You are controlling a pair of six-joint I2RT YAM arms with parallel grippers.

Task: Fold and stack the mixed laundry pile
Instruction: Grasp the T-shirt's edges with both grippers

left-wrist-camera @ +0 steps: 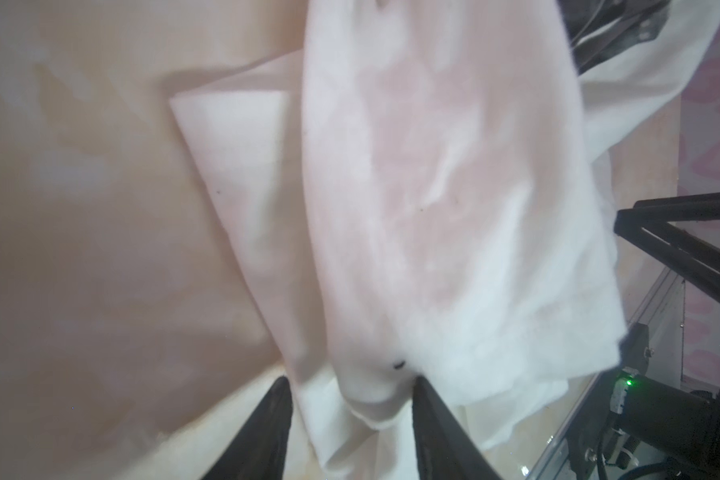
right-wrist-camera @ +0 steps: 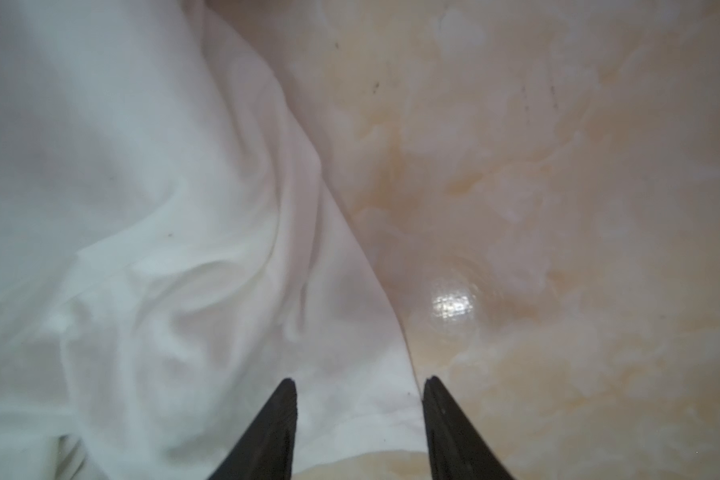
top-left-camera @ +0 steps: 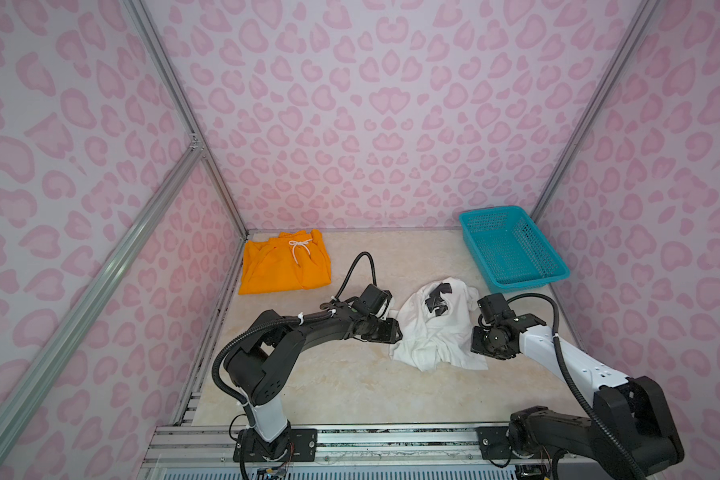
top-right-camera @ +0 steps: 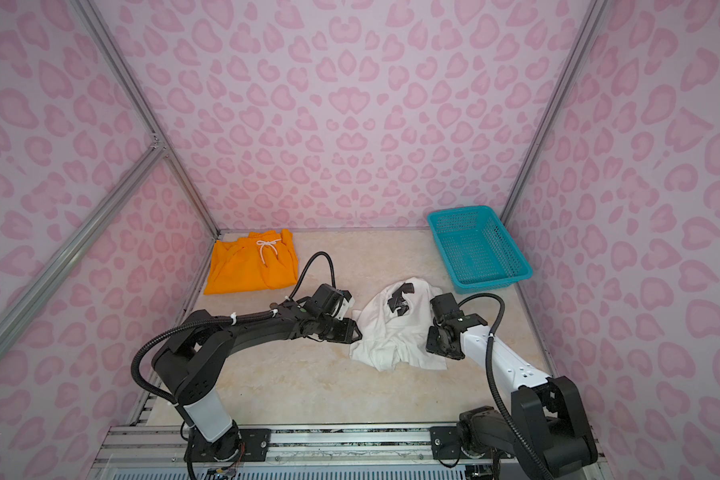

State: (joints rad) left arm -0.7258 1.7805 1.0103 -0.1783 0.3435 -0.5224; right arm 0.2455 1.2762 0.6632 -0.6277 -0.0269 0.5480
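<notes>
White T-shirt lies crumpled on marbled tabletop between left pincer, grip unclear, and right pincer, released. Pink-patterned walls surround.

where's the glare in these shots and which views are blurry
Right wrist view: a bright glare spot sits on the glossy tabletop, and the white T-shirt looks soft. Left wrist view: the same garment hangs close to the lens, blurred and tinted pinkish. Both top views: sharp and evenly lit, with only faint shadows.
</notes>
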